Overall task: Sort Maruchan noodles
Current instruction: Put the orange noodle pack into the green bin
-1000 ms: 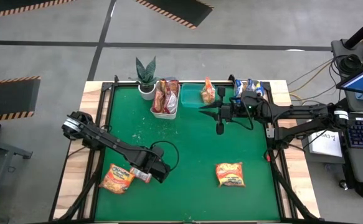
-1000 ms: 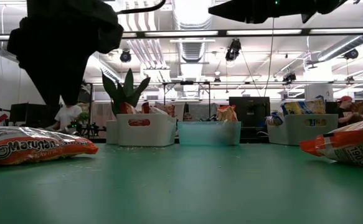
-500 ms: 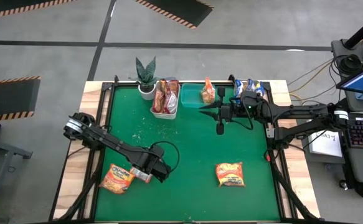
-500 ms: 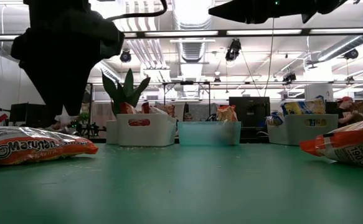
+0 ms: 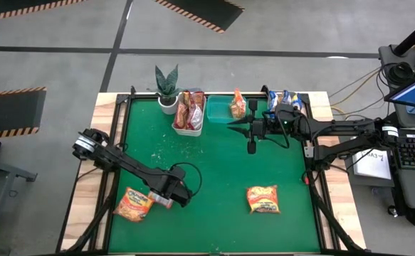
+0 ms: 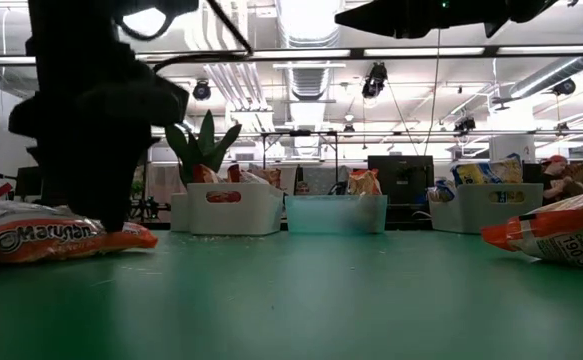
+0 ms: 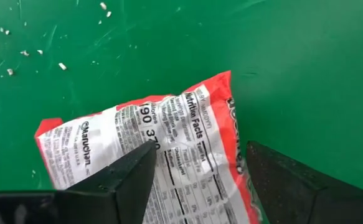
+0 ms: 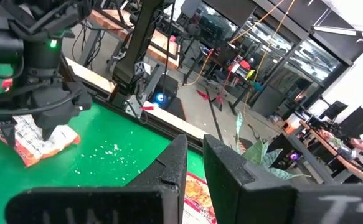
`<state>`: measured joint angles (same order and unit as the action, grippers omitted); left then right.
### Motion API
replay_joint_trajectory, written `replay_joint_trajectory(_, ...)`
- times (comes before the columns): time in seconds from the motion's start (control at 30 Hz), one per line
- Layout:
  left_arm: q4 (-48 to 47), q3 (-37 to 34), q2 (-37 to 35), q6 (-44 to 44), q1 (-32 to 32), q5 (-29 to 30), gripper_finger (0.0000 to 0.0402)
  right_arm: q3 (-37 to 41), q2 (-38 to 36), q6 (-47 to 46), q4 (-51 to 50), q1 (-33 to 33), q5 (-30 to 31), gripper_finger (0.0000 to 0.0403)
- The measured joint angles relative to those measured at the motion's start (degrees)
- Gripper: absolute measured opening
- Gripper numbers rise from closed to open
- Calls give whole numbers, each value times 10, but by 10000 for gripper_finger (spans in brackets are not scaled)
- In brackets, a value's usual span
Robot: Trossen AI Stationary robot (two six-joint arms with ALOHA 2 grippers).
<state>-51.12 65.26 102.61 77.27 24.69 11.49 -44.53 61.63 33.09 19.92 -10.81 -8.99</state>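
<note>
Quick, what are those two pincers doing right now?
Left pincer: open, fingers straddling the orange crinkly plastic noodle packet, not gripping it yet.
Right pincer: nearly shut, holding nothing, hovering by the bins.

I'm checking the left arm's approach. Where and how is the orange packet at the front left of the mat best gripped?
Probably from straight above, across the packet's nearer end. It lies flat on the green mat, label side down, and the left end effector already stands open astride that end.

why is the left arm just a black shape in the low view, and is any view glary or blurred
Low view: the left claw is backlit by bright ceiling lights, so it reads as a silhouette over the orange packet. Left wrist view: sharp, the packet's print legible, slight plastic sheen. Right wrist view: near fingers soft.
</note>
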Motion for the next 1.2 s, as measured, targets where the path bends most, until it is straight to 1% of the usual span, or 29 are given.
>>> replay_joint_trajectory(0.13,44,-28,0,2,0,17,230,0,0,1,0,0,0,43)
replay_joint_trajectory(0.2,48,-33,-1,2,0,19,229,0,0,1,0,0,0,43)
replay_joint_trajectory(0.3,43,-34,-2,-2,0,28,210,0,0,1,0,0,0,43)
replay_joint_trajectory(0.4,37,-35,-2,-13,1,40,168,0,0,1,0,0,0,43)
replay_joint_trajectory(0.53,35,-36,-4,-54,1,63,90,0,0,0,0,0,0,43)
replay_joint_trajectory(0.63,30,-37,-15,-111,-3,97,27,0,0,-4,0,0,0,43)
replay_joint_trajectory(0.67,28,-37,-22,-126,-5,115,14,0,0,-8,0,0,0,43)
replay_joint_trajectory(0.7,27,-38,-30,-139,-6,132,8,0,0,-12,0,0,0,43)
replay_joint_trajectory(0.8,24,-40,-57,-182,-7,180,9,0,0,-25,0,0,0,43)
replay_joint_trajectory(0.93,23,-41,-114,-236,-3,255,3,1,3,-57,-3,0,-3,43)
replay_joint_trajectory(0.97,25,-41,-131,-251,-1,272,3,2,4,-70,-10,0,-12,43)
replay_joint_trajectory(1.03,25,-41,-169,-276,4,304,2,3,5,-91,-33,0,-55,43)
replay_joint_trajectory(1.1,27,-46,-208,-302,14,336,2,3,6,-115,-56,0,-123,43)
replay_joint_trajectory(1.2,60,-66,-266,-352,30,386,1,3,11,-144,-80,1,-254,43)
